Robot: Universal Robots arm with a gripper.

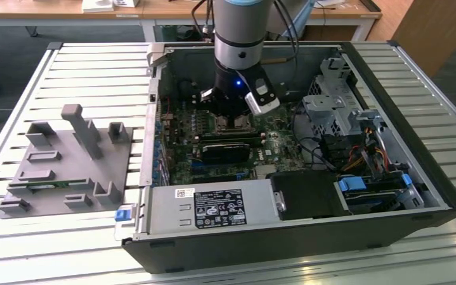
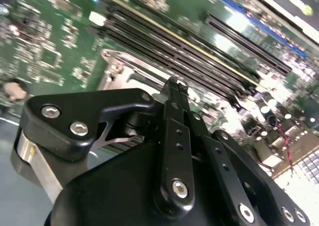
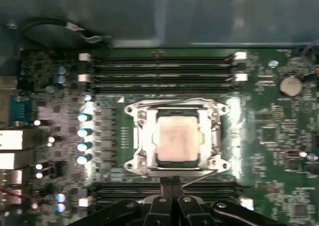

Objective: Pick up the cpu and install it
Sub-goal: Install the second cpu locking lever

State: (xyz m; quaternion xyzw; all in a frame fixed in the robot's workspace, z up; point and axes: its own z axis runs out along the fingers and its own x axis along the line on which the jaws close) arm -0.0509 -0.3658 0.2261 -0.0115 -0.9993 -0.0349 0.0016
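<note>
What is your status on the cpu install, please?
Gripper shut, empty, over motherboard. Cpu seated in socket frame. Nothing in the way.

exterior view high above the open computer case (image 1: 291, 237), both wrist views close over its motherboard (image 3: 279, 151)

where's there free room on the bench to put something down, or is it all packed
Free: the slatted bench top between the grey fixture tray and the open computer case, and the strip beyond the tray at the far edge. Crowded: inside the case, where the gripper hangs over the socket frame holding the cpu, amid memory slots and cables.
</note>
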